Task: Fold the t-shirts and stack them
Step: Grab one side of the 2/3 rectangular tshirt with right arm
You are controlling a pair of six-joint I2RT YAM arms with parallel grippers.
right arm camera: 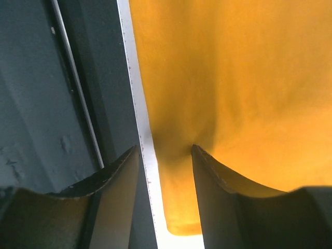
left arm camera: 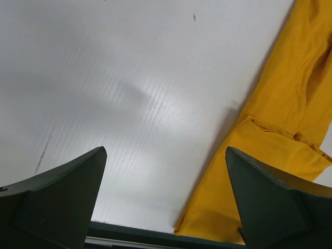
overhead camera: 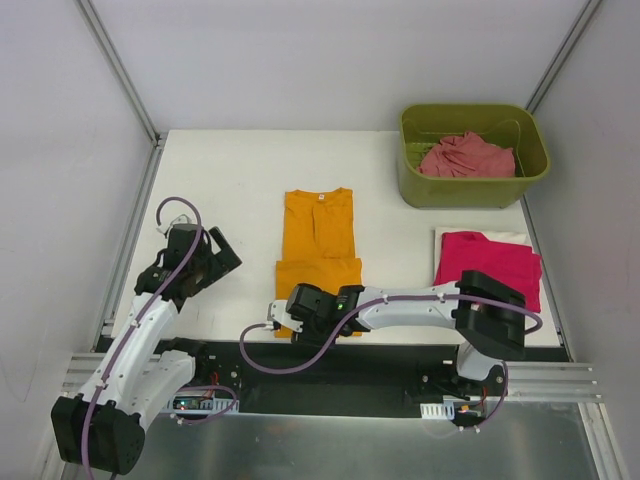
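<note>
Top view, orange t-shirt (overhead camera: 318, 235): lies flat in the middle of the table (overhead camera: 225, 165), collar away from the arms, its lower part already doubled up over the body.
Top view, other t-shirts: the magenta t-shirt (overhead camera: 490, 265) sits folded at the right side of the table; the salmon-pink t-shirt (overhead camera: 465, 157) is crumpled inside the green bin (overhead camera: 412, 185) at the far right.
Top view, arms: the right gripper (overhead camera: 290, 318) reaches across to the near edge of the orange t-shirt; the left gripper (overhead camera: 222, 262) hangs over bare table, well apart from the cloth on its right.
Left wrist view: its fingers are spread wide with white table and a corner of the cloth showing between them; the orange t-shirt's left edge and the fold run along the right of the frame.
Right wrist view: the fingers stand a narrow gap apart, straddling the cloth's edge right at the table's near rim; they seem not yet pressed on it, though contact is hard to judge at this range.
Handling: the cloth looks light, limp and thin, so it will likely sag and unfold if lifted from one point.
Where to hold: probably the near corners of the doubled layer, pinching both layers together, one corner per gripper.
</note>
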